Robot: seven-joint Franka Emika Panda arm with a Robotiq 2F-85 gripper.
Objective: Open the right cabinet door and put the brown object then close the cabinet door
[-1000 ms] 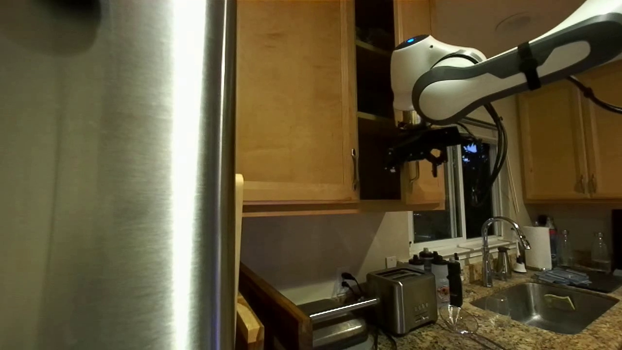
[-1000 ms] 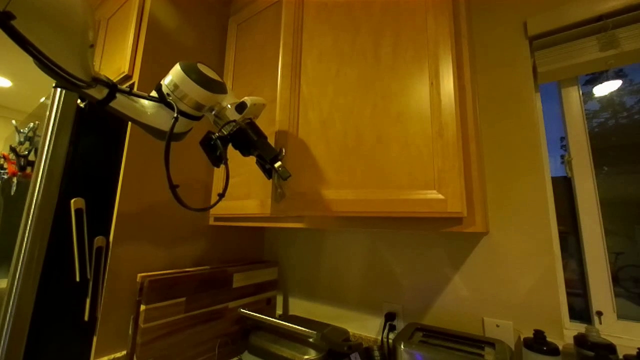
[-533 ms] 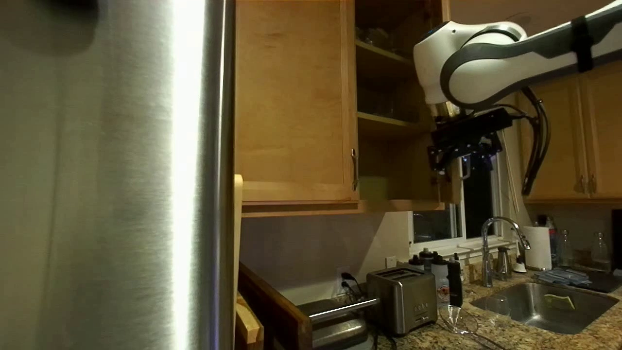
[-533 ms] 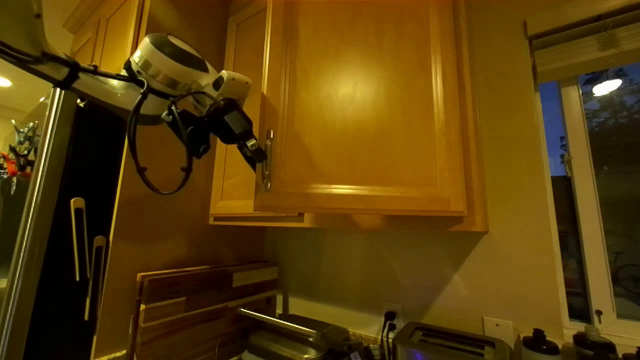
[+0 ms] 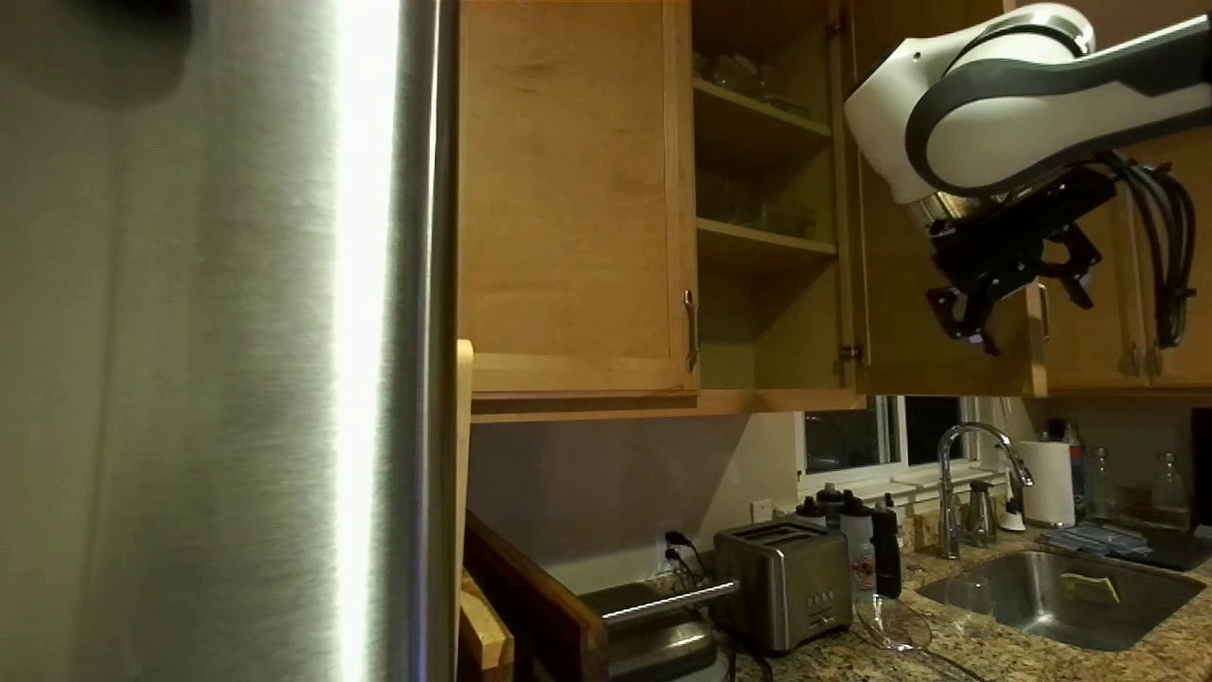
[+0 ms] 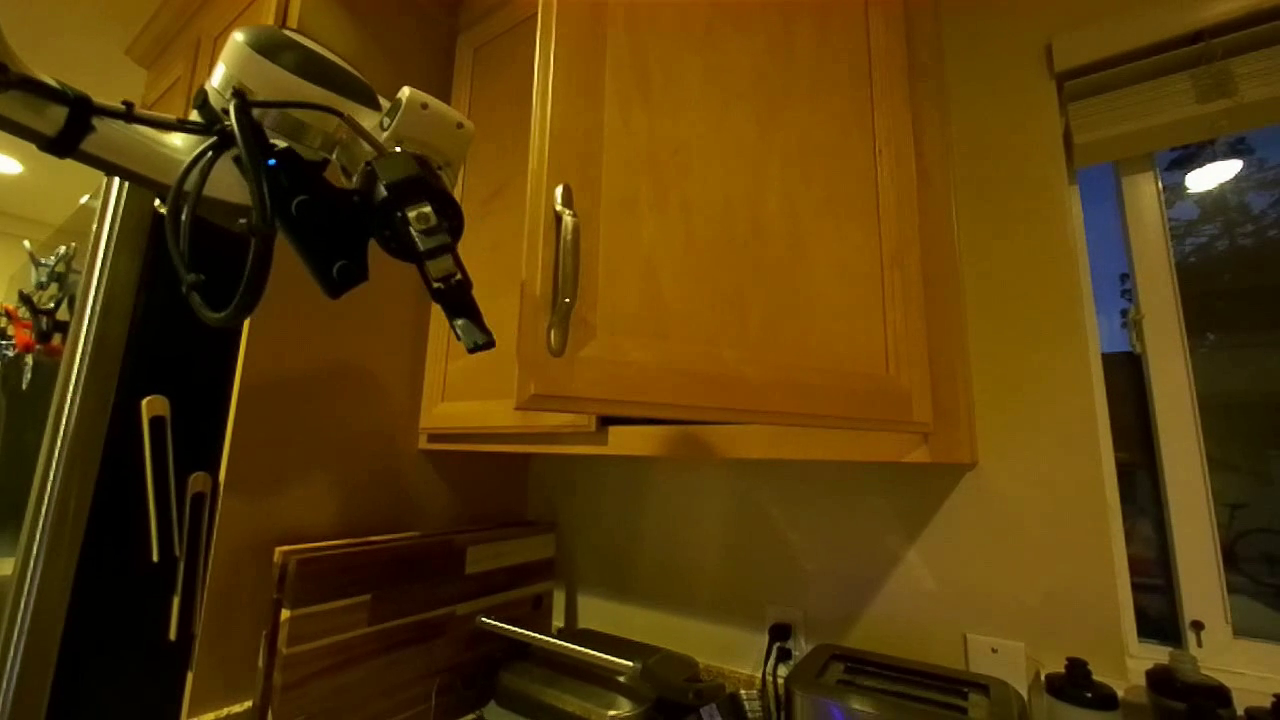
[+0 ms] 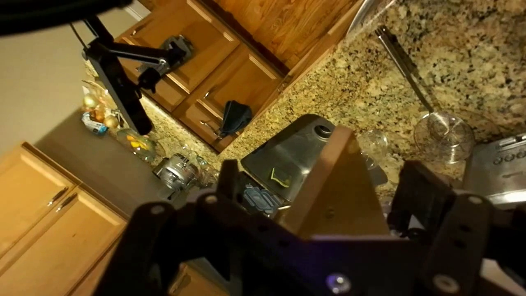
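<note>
The right cabinet door stands swung well out from the cabinet, its free edge and handle jutting into the room. In an exterior view the cabinet's mouth lies open from the straight edge of the shut left door to the hinges, crossed by the front edges of two shelves with dim glassware on them. The gripper has its fingers spread wide and grips nothing; in the wrist view the swung door's lower corner shows between them with gaps beside it, though I cannot tell whether a finger touches it. In an exterior view the gripper hangs before the door's inner face, one finger reaching past the free edge. Below the door's bottom edge there is open room down to the counter, where the toaster and sink sit. The fridge fills the left of that view, a thin pale strip of wood upright along its edge.
</note>
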